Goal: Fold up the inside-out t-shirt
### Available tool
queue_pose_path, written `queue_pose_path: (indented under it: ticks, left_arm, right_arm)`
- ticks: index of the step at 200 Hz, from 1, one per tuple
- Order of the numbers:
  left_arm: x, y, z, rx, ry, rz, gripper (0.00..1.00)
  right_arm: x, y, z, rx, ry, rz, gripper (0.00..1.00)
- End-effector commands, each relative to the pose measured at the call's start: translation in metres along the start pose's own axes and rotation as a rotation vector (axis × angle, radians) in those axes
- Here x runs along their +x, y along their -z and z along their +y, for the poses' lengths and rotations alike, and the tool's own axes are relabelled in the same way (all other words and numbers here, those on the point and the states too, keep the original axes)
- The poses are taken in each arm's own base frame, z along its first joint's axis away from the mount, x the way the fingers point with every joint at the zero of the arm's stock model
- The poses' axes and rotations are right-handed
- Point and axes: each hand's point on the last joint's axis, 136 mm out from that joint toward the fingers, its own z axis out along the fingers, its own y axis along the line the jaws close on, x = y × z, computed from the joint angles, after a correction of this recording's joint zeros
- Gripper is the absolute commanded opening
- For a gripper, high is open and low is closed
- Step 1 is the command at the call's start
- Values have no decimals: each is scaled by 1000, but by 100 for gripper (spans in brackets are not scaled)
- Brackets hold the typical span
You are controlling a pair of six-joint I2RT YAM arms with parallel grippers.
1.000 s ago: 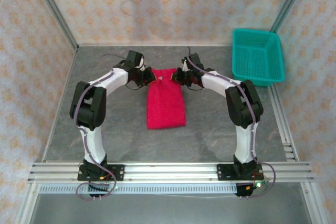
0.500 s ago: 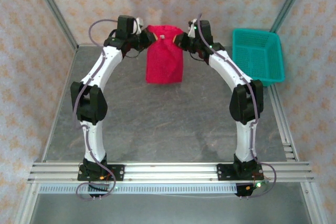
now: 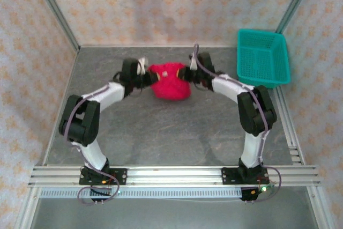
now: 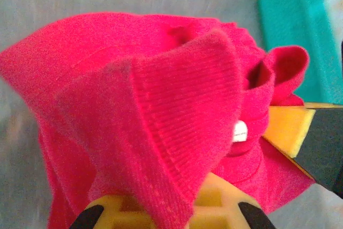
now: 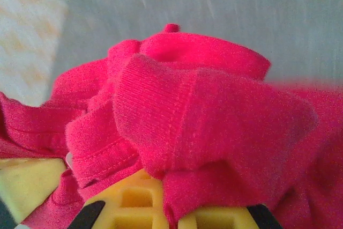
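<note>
- We see a grey, stone-patterned table (image 3: 161,132) – flat, walled in by patterned panels at the back and both sides.
- A shirt (image 3: 170,83) sits far of centre, bunched into a red mound; we cannot tell how much of it rests on the surface.
- A teal basket (image 3: 262,57) stands upright in the far right corner, well apart from the shirt.
- A metal rail (image 3: 171,175) runs along the near edge – both arm bases are bolted there.

One red t-shirt (image 3: 170,84), one teal basket (image 3: 260,31), two pincers: left pincer (image 3: 147,79), right pincer (image 3: 185,74).
</note>
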Motion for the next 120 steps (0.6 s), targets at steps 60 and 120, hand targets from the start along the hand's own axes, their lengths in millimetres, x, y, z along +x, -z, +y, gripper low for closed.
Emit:
queue_pose_path:
  ticks: [60,120]
  left_arm:
    - [53,48,-51,27,-229,-188,0]
    - [67,29,-22,-86,-204,-118,0]
  right_arm:
    - [61,62,33,-81,27,-124,0]
    - [74,60,-20,67,-58,-171,0]
